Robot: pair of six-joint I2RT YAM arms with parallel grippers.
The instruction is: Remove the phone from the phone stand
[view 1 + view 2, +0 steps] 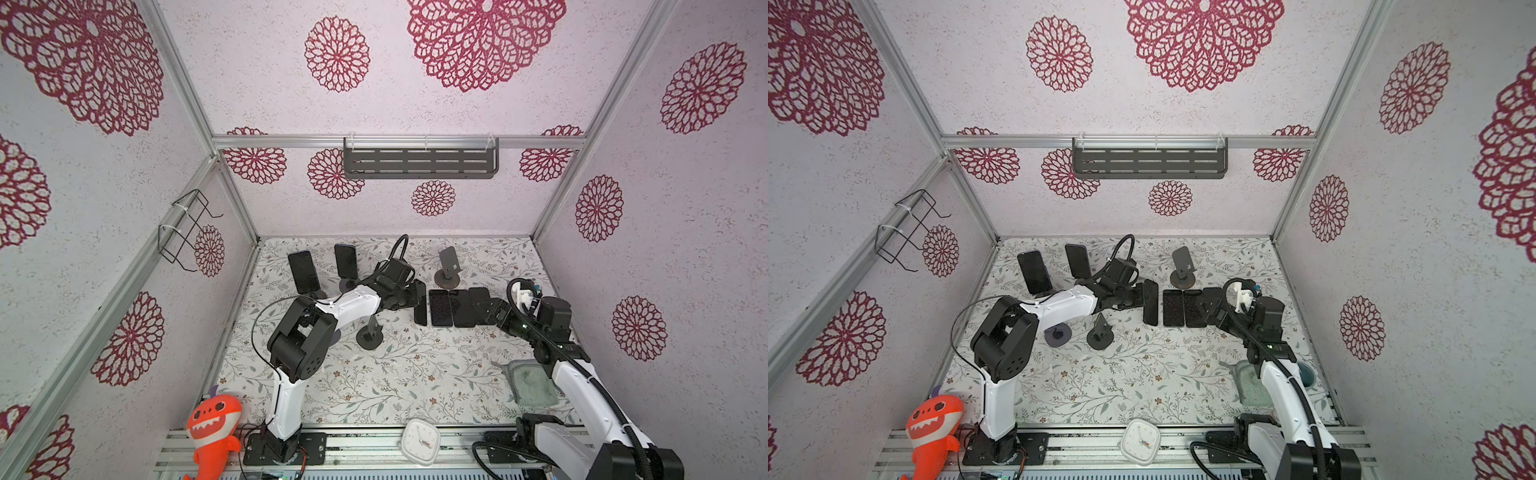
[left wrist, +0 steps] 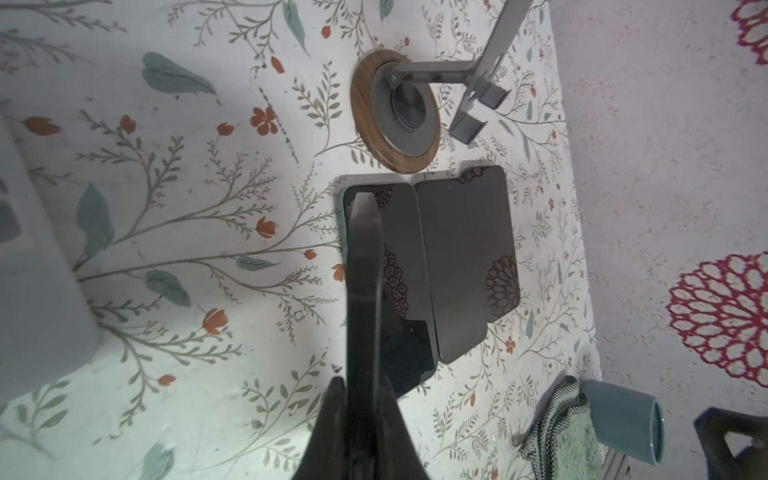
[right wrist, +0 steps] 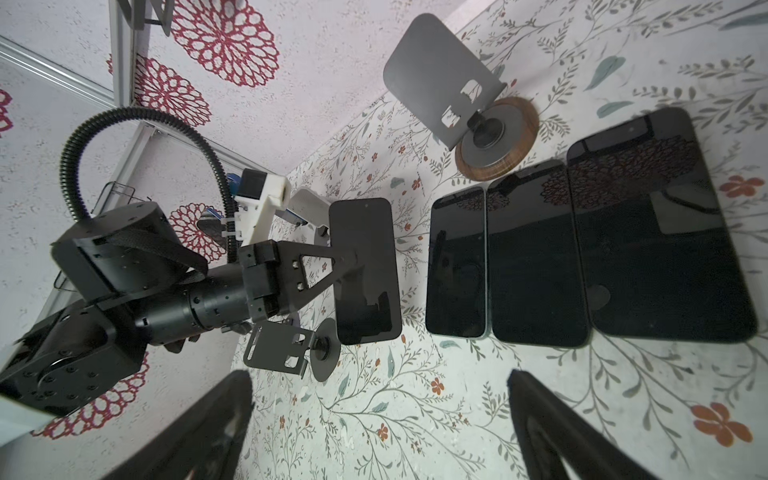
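Six phones [image 1: 440,308] in all: two upright at centre left, one held mid-frame, three flat side by side. Four empty stands [image 1: 448,270]. One each: plush shark [image 1: 214,428], clock [image 1: 420,440], cloth [image 1: 534,382], cup [image 1: 1307,374], wall shelf [image 1: 419,163], wire rack [image 1: 187,228].

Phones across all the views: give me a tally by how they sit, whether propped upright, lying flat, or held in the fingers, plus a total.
Upright phones: 2
Flat phones: 3
Held phone, in the left gripper fingers: 1
Total: 6
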